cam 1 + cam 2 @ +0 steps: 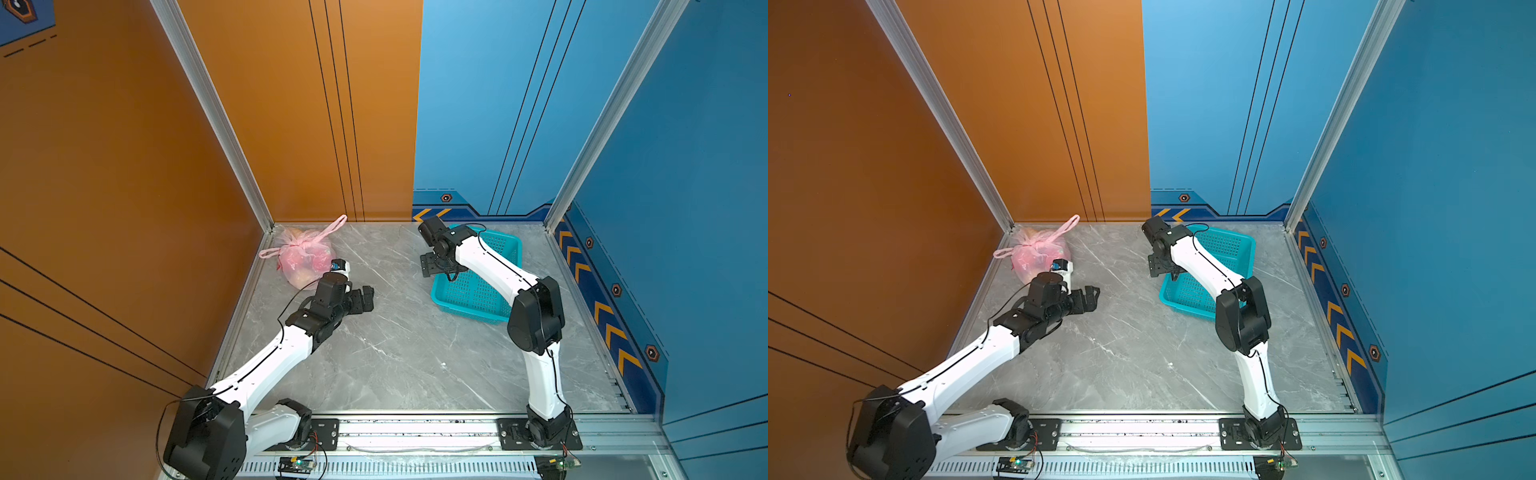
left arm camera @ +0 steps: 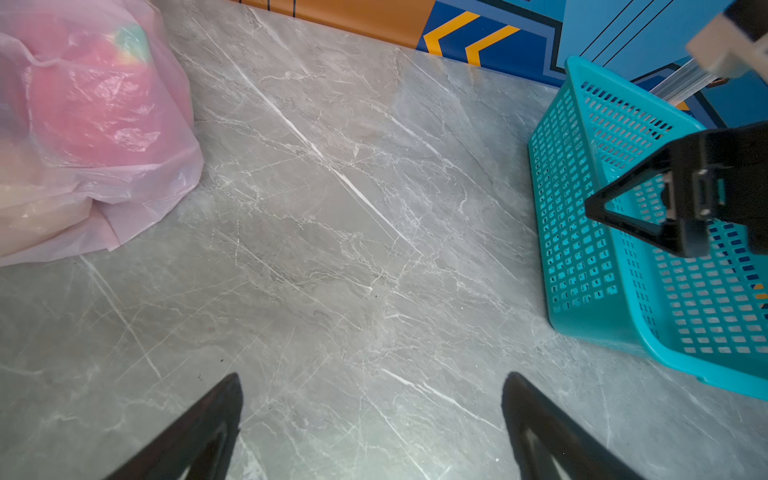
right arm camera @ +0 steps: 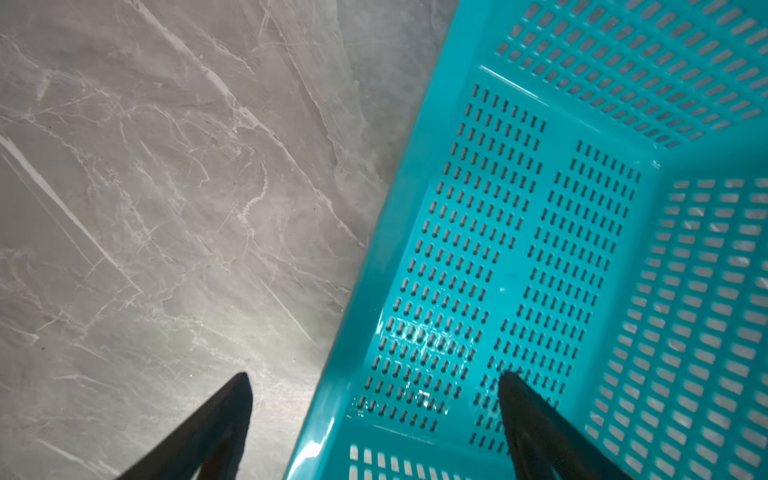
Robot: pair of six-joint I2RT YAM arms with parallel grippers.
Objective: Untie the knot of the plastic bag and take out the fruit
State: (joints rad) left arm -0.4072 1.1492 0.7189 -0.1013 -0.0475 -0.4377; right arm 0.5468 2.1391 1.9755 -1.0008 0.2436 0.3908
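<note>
The tied bag (image 1: 305,257) lies in the far left corner of the counter (image 1: 395,353), just left of my left hand (image 1: 369,298), spread and empty; my right hand (image 1: 430,266), also spread, hangs farther off over the basket (image 1: 465,311)

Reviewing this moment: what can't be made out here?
- knot: too small in both top views to read how it is tied; not in the left wrist view.
- fruit: blurred behind the plastic bag film in the left wrist view; kinds and count unclear.
- basket floor: partly hidden by the right arm in both top views.
</note>
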